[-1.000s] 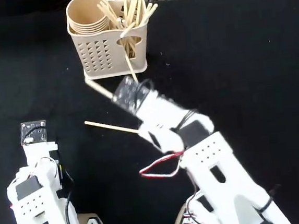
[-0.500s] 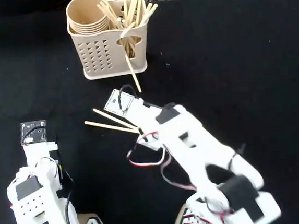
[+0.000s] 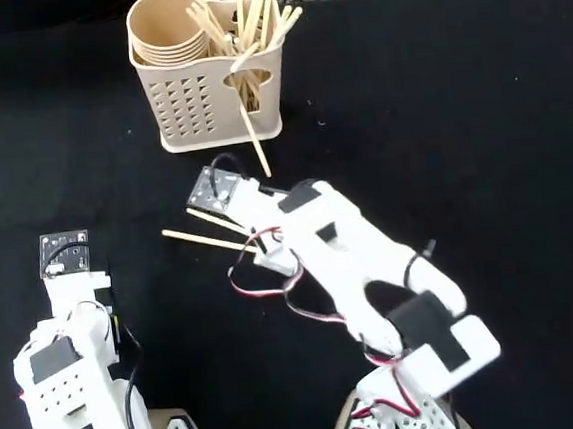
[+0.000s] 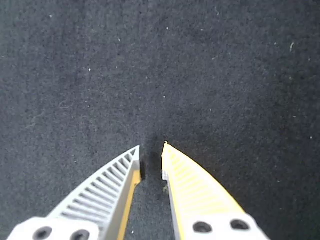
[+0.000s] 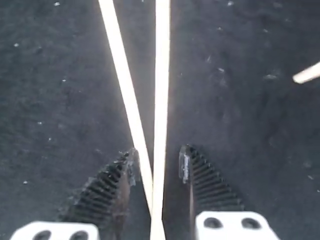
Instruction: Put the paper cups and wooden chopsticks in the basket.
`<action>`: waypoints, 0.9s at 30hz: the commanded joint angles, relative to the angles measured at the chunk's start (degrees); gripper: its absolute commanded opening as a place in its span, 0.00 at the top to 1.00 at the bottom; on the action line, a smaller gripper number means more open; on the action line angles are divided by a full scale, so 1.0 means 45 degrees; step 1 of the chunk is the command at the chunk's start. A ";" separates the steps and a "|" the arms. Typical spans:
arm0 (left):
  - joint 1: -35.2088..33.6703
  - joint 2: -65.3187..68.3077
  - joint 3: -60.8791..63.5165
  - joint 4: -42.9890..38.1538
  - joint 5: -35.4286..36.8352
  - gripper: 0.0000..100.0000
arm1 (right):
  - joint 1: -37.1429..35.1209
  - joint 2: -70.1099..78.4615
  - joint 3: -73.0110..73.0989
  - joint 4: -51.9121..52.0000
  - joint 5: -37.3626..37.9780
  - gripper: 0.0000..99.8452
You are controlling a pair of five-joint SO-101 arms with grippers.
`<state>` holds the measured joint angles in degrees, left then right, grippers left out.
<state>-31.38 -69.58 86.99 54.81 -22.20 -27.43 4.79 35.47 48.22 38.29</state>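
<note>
A beige basket (image 3: 207, 106) at the back of the table holds a stack of paper cups (image 3: 167, 34) and several wooden chopsticks (image 3: 249, 17). One chopstick (image 3: 254, 142) leans out of its front onto the black cloth; its tip (image 5: 307, 73) lies off to one side. Two chopsticks (image 3: 206, 230) lie on the cloth in front of the basket. My right gripper (image 5: 157, 155) is open, low over them, with both sticks (image 5: 159, 90) running between its fingers. My left gripper (image 4: 151, 149) is slightly open and holds nothing, over bare cloth at the near left.
The right arm (image 3: 362, 268) stretches diagonally from the near edge toward the basket. The left arm (image 3: 63, 354) stays folded at the near left corner. Black cloth (image 3: 481, 137) covers the table, with free room on the right side.
The right arm rolled its wrist and came down over the loose chopsticks. One chopstick that the right gripper held nearer the basket now lies beside the other. The left arm has not moved.
</note>
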 commanded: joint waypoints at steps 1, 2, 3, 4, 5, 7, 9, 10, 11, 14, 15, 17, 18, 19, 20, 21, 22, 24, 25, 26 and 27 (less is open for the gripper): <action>0.0147 -0.0137 -0.0068 -0.0215 0.0000 0.91 | -0.0430 0.0869 -0.1416 0.0860 0.0234 0.85; 0.0166 -0.0137 -0.0068 -0.0215 0.0000 0.91 | -0.0547 0.1221 -0.1729 0.1114 0.0254 0.85; 0.0166 -0.0137 -0.0068 -0.0215 0.0000 0.91 | -0.0606 0.1475 -0.2042 0.1309 0.0254 0.85; 0.0166 -0.0137 -0.0068 -0.0215 0.0000 0.91 | -0.0606 0.1709 -0.2315 0.1504 0.0274 0.85; 0.0166 -0.0137 -0.0068 -0.0215 0.0000 0.91 | -0.0606 0.1905 -0.2569 0.1661 0.0293 0.85; 0.0166 -0.0137 -0.0068 -0.0215 0.0000 0.91 | -0.0606 0.2159 -0.2921 0.1739 0.0274 0.85; 0.0166 -0.0137 -0.0068 -0.0215 0.0000 0.91 | -0.0625 0.2256 -0.2999 0.1739 0.0313 0.86; 0.0166 -0.0137 -0.0068 -0.0215 0.0000 0.91 | -0.0645 0.2276 -0.2960 0.1739 0.0313 0.89; 0.0166 -0.0137 -0.0068 -0.0215 0.0000 0.91 | -0.0664 0.2276 -0.2940 0.1739 0.0313 0.93; 0.0166 -0.0137 -0.0068 -0.0215 0.0000 0.91 | -0.0781 0.2276 -0.2882 0.1778 0.0234 0.97; 0.0166 -0.0137 -0.0068 -0.0215 0.0000 0.91 | -0.0781 0.2256 -0.2882 0.1758 0.0234 0.99; 0.0166 -0.0137 -0.0068 -0.0215 0.0000 0.91 | -0.0762 0.2256 -0.2901 0.1719 0.0234 0.99; 0.0166 -0.0137 -0.0068 -0.0215 0.0000 0.91 | -0.0762 0.2256 -0.2921 0.1719 0.0234 0.99; 0.0166 -0.0137 -0.0068 -0.0215 0.0000 0.91 | -0.0742 0.2198 -0.2940 0.1719 0.0234 0.99; 0.0166 -0.0137 -0.0068 -0.0215 0.0000 0.91 | -0.0742 0.2022 -0.2921 0.1739 0.0234 0.99; 0.0166 -0.0137 -0.0068 -0.0215 0.0000 0.91 | -0.0742 0.1729 -0.2842 0.1758 0.0234 0.99; 0.0166 -0.0137 -0.0068 -0.0215 0.0000 0.91 | -0.0742 0.1319 -0.2764 0.1836 0.0234 0.99; 0.0166 -0.0137 -0.0068 -0.0215 0.0000 0.91 | -0.0742 0.0303 -0.2530 0.2032 0.0234 0.99; 0.0166 -0.0137 -0.0068 -0.0215 0.0000 0.91 | -0.0742 -0.0244 -0.2335 0.2032 0.0234 0.99; 0.0166 -0.0137 -0.0068 -0.0215 0.0000 0.91 | -0.0742 -0.0713 -0.2081 0.2012 0.0234 0.99; 0.0166 -0.0137 -0.0068 -0.0215 0.0000 0.91 | -0.0742 -0.1143 -0.1866 0.2012 0.0234 0.99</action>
<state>-31.38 -69.58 86.99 54.81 -22.20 -29.54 6.81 25.89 56.92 39.16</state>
